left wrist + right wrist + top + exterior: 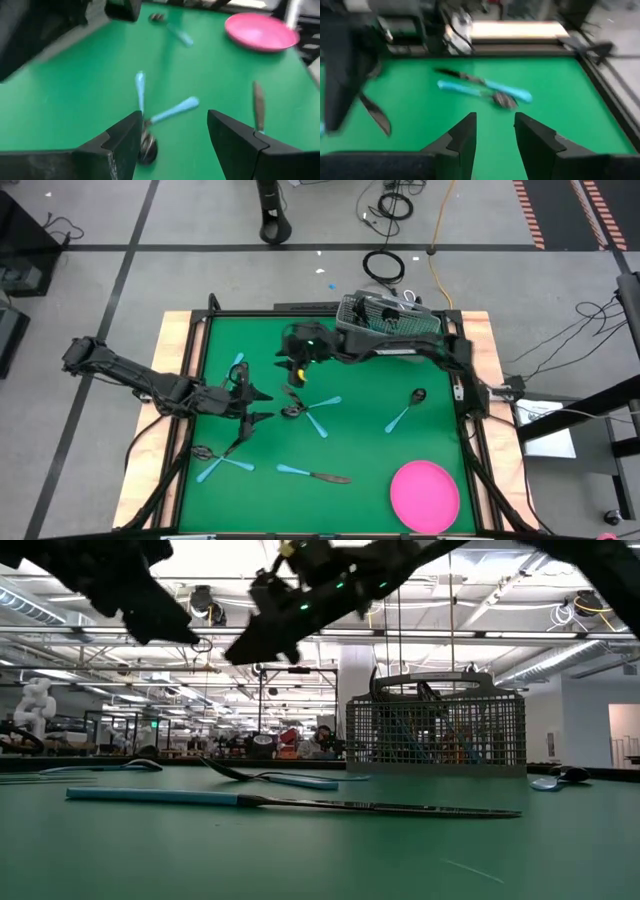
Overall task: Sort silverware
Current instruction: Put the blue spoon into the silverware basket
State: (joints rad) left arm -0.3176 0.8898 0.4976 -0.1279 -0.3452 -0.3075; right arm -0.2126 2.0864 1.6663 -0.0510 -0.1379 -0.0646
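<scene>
The silverware has light blue handles and dark heads and lies flat on the green table (360, 450). One crossed pair (310, 411) lies mid-table; it shows as the crossed pair (150, 120) just beyond my left gripper (175, 135). In the high view my left gripper (265, 406) stands open, left of that pair and touching nothing. My right gripper (288, 366) reaches in from the caddy side and hovers open above the table. Ahead of my right gripper (495, 132) lie a knife and a spoon (485, 90).
The grey wire caddy (390, 320) stands at the far edge, under the right arm. A pink plate (425, 495) sits near right. Loose on the table are a spoon (405, 412), a knife (315, 473) and crossed pairs (220, 462).
</scene>
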